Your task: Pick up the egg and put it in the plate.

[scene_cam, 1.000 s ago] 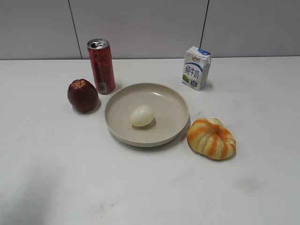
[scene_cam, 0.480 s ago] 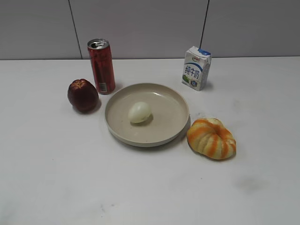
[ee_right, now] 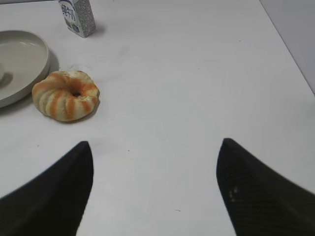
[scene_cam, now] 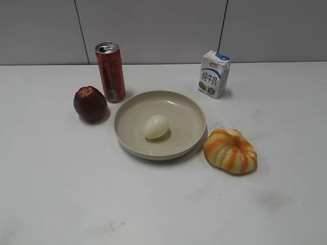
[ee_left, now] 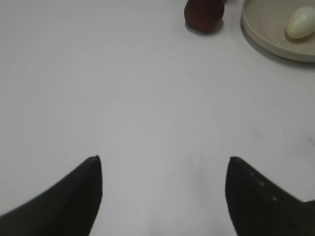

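The left tool hangs empty, fingers apart, over bare table; ahead to its right the egg lies inside the plate, so the task looks done. The apple sits beside it. The right tool gapes too, bun ahead-left; nothing obstructs.

Looks like a lab test bench: bare white table, plain grey panelled wall, staged groceries, no furnishings.
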